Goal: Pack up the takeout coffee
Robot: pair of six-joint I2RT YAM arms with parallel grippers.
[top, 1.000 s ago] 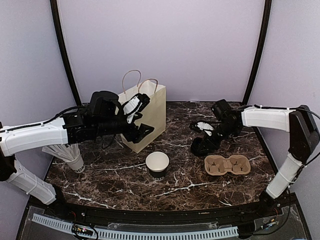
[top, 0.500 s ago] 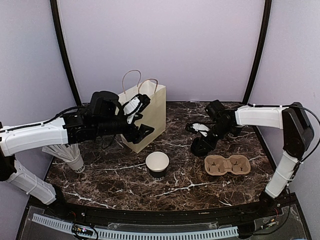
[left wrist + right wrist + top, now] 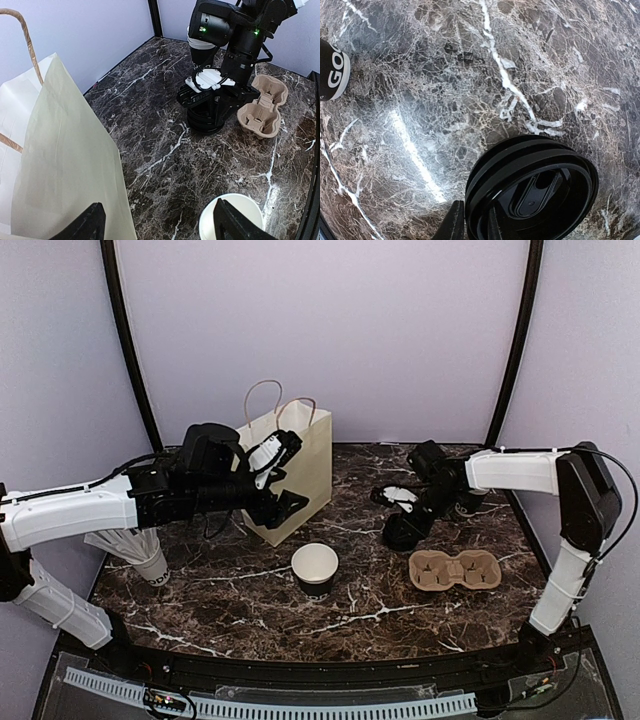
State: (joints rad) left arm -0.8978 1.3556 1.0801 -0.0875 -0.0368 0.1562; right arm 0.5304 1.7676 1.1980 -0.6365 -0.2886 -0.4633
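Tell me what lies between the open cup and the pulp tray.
Nothing: bare marble table separates cup and tray, per the top view.

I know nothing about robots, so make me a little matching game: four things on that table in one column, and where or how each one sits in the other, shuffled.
Things
1. paper bag
2. open cup
3. pulp tray
4. black lid

Places and states
A. rim between the fingers of the right tool
B. front middle of the table, no lid on
C. standing at the back, handles up
D. right of the open cup, both holes empty

Pairs: 1-C, 2-B, 3-D, 4-A
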